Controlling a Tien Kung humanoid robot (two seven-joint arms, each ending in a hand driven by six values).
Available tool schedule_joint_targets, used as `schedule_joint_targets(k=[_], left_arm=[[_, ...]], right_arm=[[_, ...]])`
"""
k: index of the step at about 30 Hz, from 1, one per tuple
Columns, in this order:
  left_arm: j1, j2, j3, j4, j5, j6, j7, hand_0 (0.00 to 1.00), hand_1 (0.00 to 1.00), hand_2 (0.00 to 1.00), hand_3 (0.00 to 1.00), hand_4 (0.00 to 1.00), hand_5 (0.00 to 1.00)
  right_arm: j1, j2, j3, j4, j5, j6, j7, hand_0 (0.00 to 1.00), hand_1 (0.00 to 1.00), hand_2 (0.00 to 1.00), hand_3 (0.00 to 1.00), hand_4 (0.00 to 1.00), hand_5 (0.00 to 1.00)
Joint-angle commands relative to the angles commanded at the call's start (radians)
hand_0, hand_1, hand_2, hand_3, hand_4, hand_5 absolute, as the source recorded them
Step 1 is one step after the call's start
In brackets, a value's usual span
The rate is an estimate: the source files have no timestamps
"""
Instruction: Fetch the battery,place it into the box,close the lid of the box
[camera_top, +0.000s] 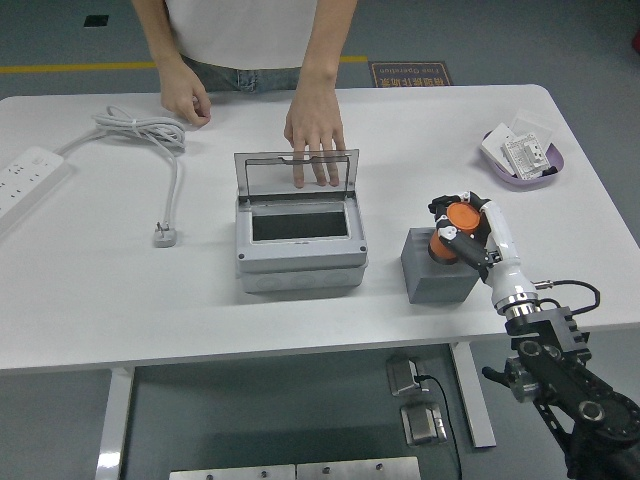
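A grey box (300, 252) stands at the table's middle with its clear lid (296, 176) raised upright. A person's hand (314, 135) rests flat on the table just behind the lid. My right hand (462, 232) is shut on an orange battery (455, 229) and holds it at the top of a grey block (436, 268), to the right of the box. The left arm is out of view.
A white power strip (28, 178) and its coiled cable (145, 130) lie at the left. A purple dish (523, 160) with white packets sits at the back right. The person's other hand (188, 100) rests as a fist at the far edge.
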Motion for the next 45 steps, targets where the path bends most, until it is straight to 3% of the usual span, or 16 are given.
schedule_joint_targets(k=[10,11,16,17,22,23,28,29,40,41,45], left_arm=[[0.001,0.0,-0.006,0.0,0.005,0.001,0.001,0.544,0.623,0.616,0.668,0.715,0.26],[0.001,0.0,-0.006,0.0,0.005,0.001,0.001,0.544,0.624,0.616,0.668,0.714,0.261],[0.001,0.0,-0.007,0.0,0.005,0.001,0.002,0.544,0.624,0.616,0.668,0.714,0.261],[0.001,0.0,-0.007,0.0,0.005,0.002,0.002,0.545,0.623,0.616,0.667,0.714,0.261],[0.002,0.0,-0.007,0.0,0.004,0.002,0.001,0.545,0.623,0.616,0.667,0.714,0.261],[0.002,0.0,-0.007,0.0,0.004,0.002,0.001,0.544,0.624,0.617,0.668,0.714,0.259],[0.003,0.0,-0.007,0.0,0.003,0.003,0.002,0.544,0.624,0.617,0.668,0.714,0.259],[0.003,0.001,-0.007,0.0,0.003,0.003,0.002,0.545,0.624,0.616,0.667,0.713,0.261],[0.005,0.001,-0.003,0.0,-0.004,0.005,0.004,0.545,0.624,0.616,0.666,0.711,0.26],[0.005,0.0,-0.003,0.0,-0.005,0.005,0.004,0.545,0.625,0.616,0.666,0.71,0.259],[0.006,0.0,-0.003,0.0,-0.005,0.005,0.004,0.545,0.625,0.616,0.666,0.71,0.259]], right_arm=[[0.009,-0.008,0.012,0.028,-0.002,-0.013,-0.004,0.585,0.586,0.536,0.451,0.002,0.079],[0.01,-0.008,0.012,0.03,-0.002,-0.014,-0.005,0.454,0.562,0.539,0.45,0.002,0.067],[0.015,-0.007,0.006,0.052,0.007,-0.024,-0.019,0.454,0.562,0.539,0.45,0.002,0.067],[0.016,-0.007,0.003,0.062,0.009,-0.026,-0.025,0.311,0.404,0.53,0.444,0.002,0.09],[0.025,-0.008,-0.007,0.1,0.022,-0.026,-0.044,0.311,0.404,0.53,0.444,0.002,0.09],[0.027,-0.009,-0.009,0.107,0.025,-0.025,-0.047,0.238,0.278,0.383,0.391,0.002,0.002],[0.058,-0.015,-0.029,0.161,0.028,-0.027,-0.07,0.238,0.278,0.383,0.391,0.002,0.002],[0.069,-0.015,-0.034,0.172,0.021,-0.031,-0.077,0.185,0.216,0.284,0.313,0.002,0.002],[0.147,-0.003,-0.065,0.228,-0.101,-0.072,-0.149,0.138,0.191,0.257,0.282,0.002,0.002],[0.151,-0.004,-0.066,0.235,-0.123,-0.072,-0.159,0.031,0.159,0.231,0.256,0.002,0.002],[0.168,-0.015,-0.061,0.288,-0.236,-0.055,-0.216,0.031,0.159,0.231,0.256,0.002,0.002]])
